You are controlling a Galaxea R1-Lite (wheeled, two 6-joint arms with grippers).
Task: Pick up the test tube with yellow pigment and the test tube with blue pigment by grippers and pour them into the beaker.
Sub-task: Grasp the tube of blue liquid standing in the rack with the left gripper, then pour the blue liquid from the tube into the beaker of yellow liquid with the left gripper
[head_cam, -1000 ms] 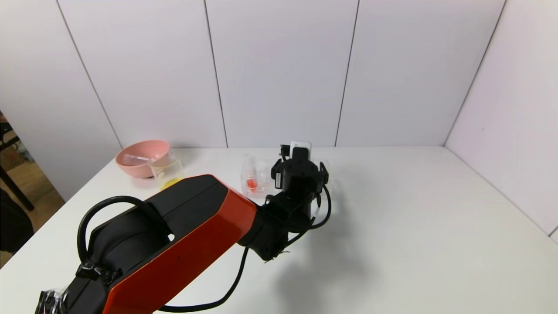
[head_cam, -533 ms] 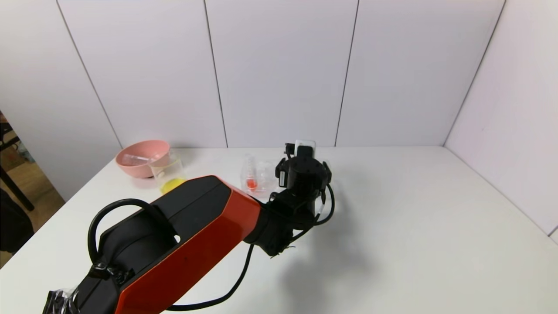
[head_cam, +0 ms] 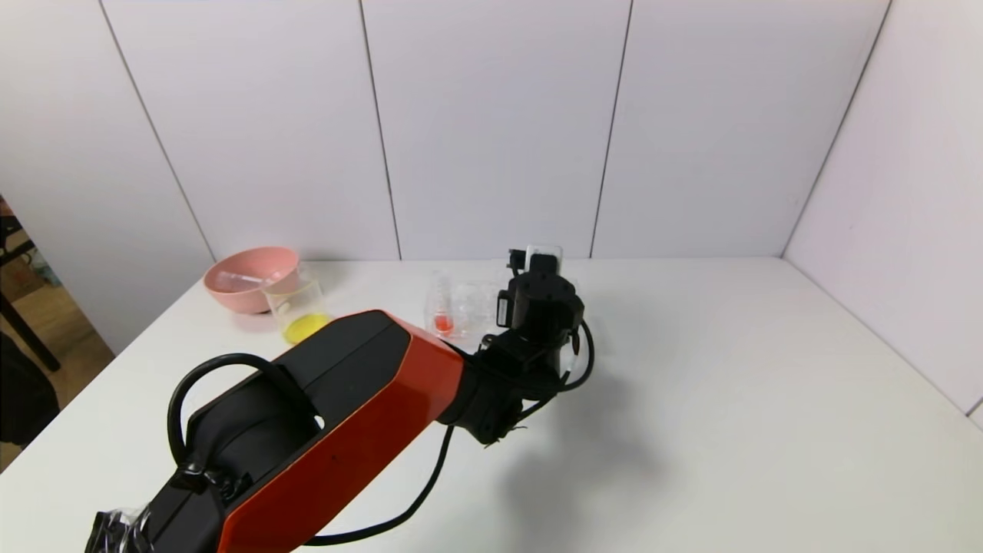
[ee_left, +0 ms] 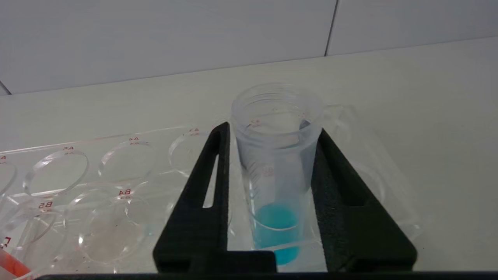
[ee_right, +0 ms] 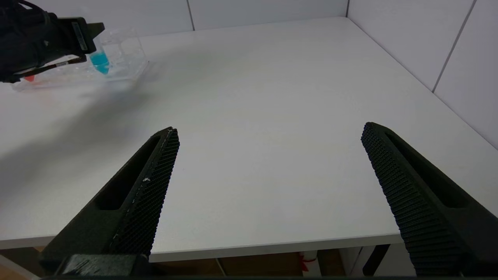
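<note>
- The left end effector is reached out over the clear tube rack at the far middle of the white surface.
- Its two black fingers are closed in on the test tube with blue pigment, one on each side of the clear wall, touching it below the rim.
- That tube stands upright at the end of the rack nearest the right wall, its rounded bottom filled with blue liquid and still down inside the rack.
- From the right wrist view, the same tube shows as a blue patch just beside the left end effector.
- A red-bottomed tube sits at the other end of the rack, well apart from the blue one.
- The beaker stands toward the left side of the surface, touching or just in front of a pink bowl; yellow liquid lies in its bottom.
- A clear tube rests inside the pink bowl; I cannot tell its colour.
- The right end effector hangs over the near edge of the surface with its fingers spread wide and nothing between them, well apart from the rack.
</note>
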